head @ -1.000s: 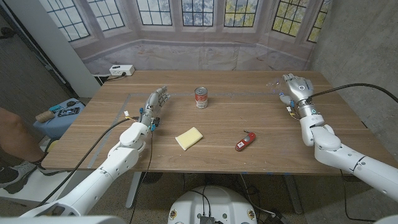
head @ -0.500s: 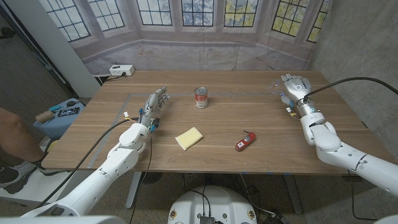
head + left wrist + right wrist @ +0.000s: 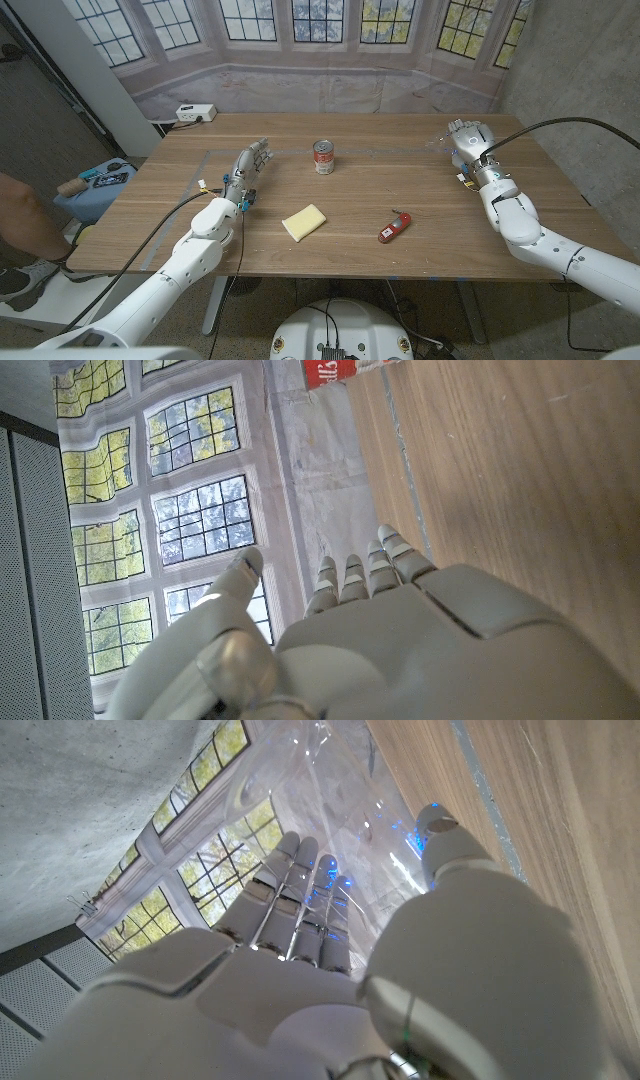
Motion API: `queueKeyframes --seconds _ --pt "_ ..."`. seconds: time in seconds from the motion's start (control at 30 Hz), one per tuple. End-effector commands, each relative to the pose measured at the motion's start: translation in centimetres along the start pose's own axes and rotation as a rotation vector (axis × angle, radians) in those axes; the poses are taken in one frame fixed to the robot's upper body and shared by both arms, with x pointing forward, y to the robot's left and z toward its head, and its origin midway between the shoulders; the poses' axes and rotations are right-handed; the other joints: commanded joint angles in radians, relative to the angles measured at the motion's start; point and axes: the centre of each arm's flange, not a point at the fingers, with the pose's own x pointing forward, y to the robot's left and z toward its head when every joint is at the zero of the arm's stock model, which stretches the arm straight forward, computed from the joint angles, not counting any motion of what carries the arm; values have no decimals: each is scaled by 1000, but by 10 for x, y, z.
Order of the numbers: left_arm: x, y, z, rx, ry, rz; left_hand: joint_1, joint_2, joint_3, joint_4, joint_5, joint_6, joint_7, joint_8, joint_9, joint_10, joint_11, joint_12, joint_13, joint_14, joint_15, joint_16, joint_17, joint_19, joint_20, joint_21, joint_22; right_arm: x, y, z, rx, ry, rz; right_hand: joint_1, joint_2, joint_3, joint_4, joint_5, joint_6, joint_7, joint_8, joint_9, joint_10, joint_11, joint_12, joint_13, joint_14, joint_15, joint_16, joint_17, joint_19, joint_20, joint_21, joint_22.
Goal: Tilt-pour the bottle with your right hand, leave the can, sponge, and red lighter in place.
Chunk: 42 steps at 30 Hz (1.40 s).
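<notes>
A clear plastic bottle [image 3: 335, 785] with blue glints is held tilted at the table's far right. My right hand [image 3: 470, 140] is wrapped around it, fingers [image 3: 290, 890] on one side and thumb on the other. In the head view the hand hides most of the bottle [image 3: 447, 138]. A red-labelled can [image 3: 323, 157] stands upright at the table's far middle, and the left wrist view also catches the can [image 3: 335, 370]. A yellow sponge [image 3: 304, 222] lies in the middle. A red lighter [image 3: 393, 228] lies to its right. My left hand [image 3: 248, 170] is open on the table's left side, fingers apart, holding nothing.
A white power strip [image 3: 195, 112] sits at the table's far left corner. A person's leg [image 3: 18, 215] shows at the left edge, beside a blue box [image 3: 100, 182] on the floor. Bare wood lies between the lighter and my right hand.
My right hand has shifted slightly to the left around the bottle. The left hand, can, sponge and lighter have not moved.
</notes>
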Motion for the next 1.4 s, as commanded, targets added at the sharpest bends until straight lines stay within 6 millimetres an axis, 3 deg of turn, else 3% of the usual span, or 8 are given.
queueKeyframes --seconds 0.03,1.4 --pt "-1 4 4 6 -10 -10 11 -2 0 -7 6 9 2 0 4 5 5 2 3 4 5 1 3 7 0 1 5 7 1 7 -79 -8 20 12 2 14 4 3 4 -6 -1 3 10 -13 -2 0 3 -118 -5 2 -5 -3 -1 1" --pt "-16 23 25 31 -75 51 21 2 -5 -9 7 29 6 4 4 13 4 3 3 6 5 2 4 8 1 1 5 4 16 17 -252 -110 -14 18 -12 44 0 11 39 1 9 -1 38 2 -1 -14 39 -105 -22 7 9 14 -1 0"
